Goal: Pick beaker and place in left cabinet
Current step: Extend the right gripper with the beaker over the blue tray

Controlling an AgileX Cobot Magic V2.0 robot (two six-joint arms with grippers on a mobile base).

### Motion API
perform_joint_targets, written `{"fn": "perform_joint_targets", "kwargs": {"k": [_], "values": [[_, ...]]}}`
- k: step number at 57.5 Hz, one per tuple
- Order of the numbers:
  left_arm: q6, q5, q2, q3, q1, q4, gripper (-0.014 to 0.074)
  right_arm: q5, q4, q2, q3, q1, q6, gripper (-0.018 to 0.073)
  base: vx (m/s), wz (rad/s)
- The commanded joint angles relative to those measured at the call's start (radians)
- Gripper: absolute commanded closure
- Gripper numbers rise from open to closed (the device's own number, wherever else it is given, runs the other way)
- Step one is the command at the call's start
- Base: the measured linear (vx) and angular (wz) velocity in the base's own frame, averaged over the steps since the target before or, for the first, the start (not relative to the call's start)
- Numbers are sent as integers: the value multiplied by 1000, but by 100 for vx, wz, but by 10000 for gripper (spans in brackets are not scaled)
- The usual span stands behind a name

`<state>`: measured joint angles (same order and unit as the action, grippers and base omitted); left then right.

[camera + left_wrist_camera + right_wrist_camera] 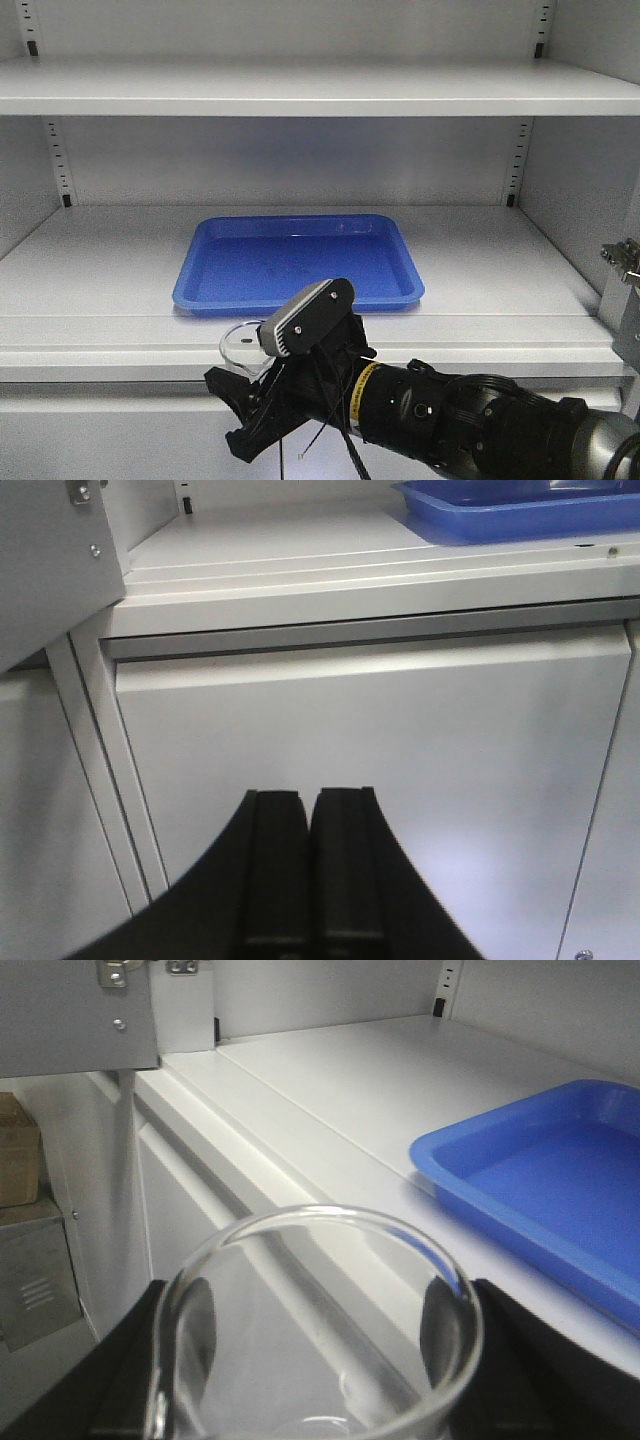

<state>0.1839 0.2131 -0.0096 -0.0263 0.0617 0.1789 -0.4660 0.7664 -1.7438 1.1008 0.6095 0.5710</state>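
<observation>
My right gripper (318, 1365) is shut on the beaker (320, 1260), a clear glass cylinder held upright between the two black fingers, its rim filling the right wrist view. In the front view the beaker (240, 345) and right gripper (255, 385) hang just in front of the left cabinet's middle shelf (100, 270), level with its front edge. A blue tray (300, 262) lies on that shelf behind the beaker. My left gripper (310, 810) is shut with nothing in it and faces the closed lower door (380, 760), with the blue tray (500, 510) up to the right.
An upper shelf (300, 90) spans the cabinet above the tray. A door hinge (622, 262) juts out at the right side. An open door panel (50, 560) stands at the left. A cardboard box (18, 1160) sits low at the left.
</observation>
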Motion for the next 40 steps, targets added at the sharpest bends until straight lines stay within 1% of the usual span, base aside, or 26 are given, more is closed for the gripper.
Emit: {"fn": "perform_joint_targets", "kwargs": {"k": [1,40], "values": [[3,-80,-19,9,2,-5,593,-69,-23,50,30,-4,0,540,11,-6],[3,-80,-19,9,2,-5,593,-68,-23,50,30,-4,0,540,7,-4]]}}
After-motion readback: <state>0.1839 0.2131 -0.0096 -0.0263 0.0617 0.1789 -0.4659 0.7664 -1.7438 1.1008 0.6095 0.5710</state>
